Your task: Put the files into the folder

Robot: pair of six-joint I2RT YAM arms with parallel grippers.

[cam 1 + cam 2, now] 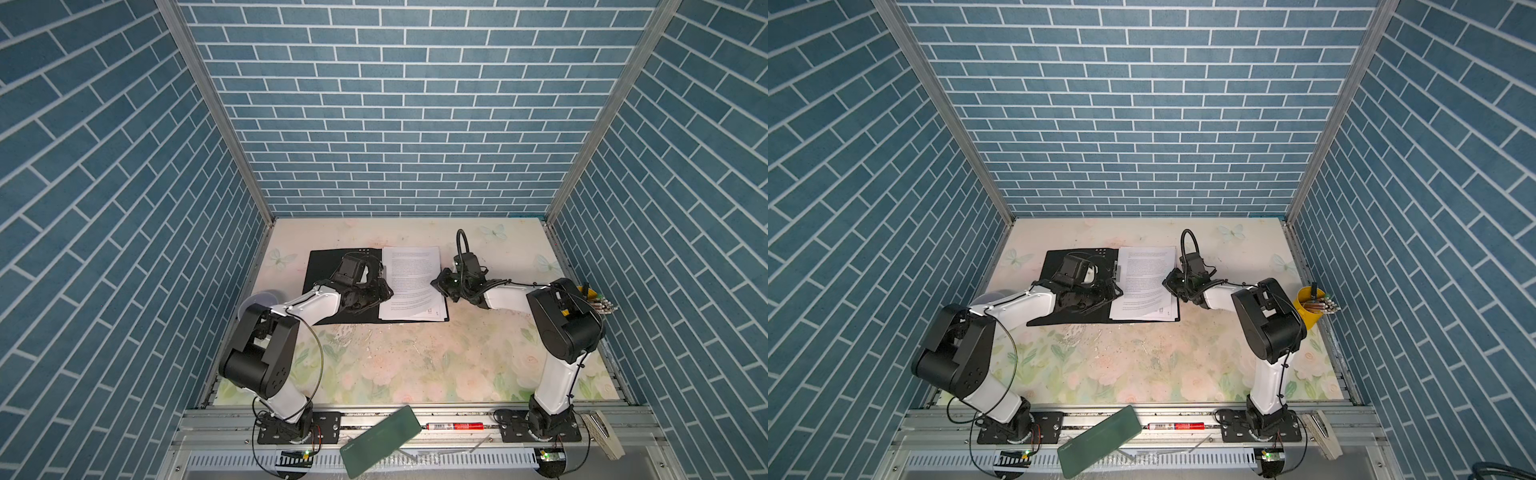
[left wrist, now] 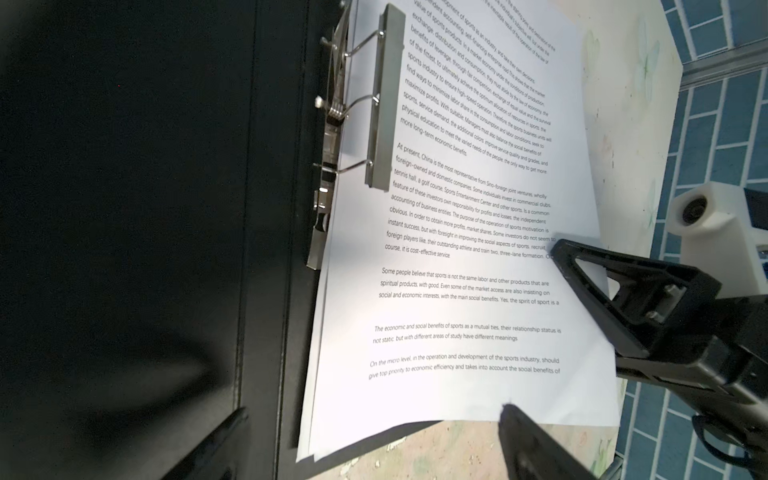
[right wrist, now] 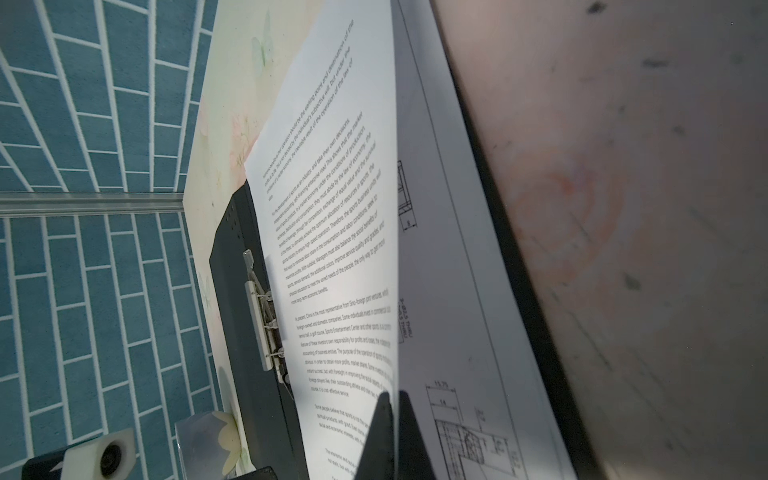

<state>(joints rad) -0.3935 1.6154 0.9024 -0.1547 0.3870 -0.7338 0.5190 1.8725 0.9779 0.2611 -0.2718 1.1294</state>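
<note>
White files [image 1: 411,278] are lying in the open folder [image 1: 324,270]. I'm pinching one with the right gripper [image 3: 392,419], the left gripper [image 2: 374,415] gaping; closing seems left.

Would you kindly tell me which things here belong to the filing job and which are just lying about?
Job: printed text sheet, drawing sheet, open black folder, its metal clip.
Lying about: dark green slab, red marker, yellow pencil cup.

The lower middle of the table [image 1: 415,361] lies bare between the left arm [image 1: 257,345] and right arm [image 1: 565,328]. The open folder [image 1: 320,266] and papers [image 1: 411,278] fill the upper centre; a yellow pen cup [image 1: 1304,311] crowds the right edge.
</note>
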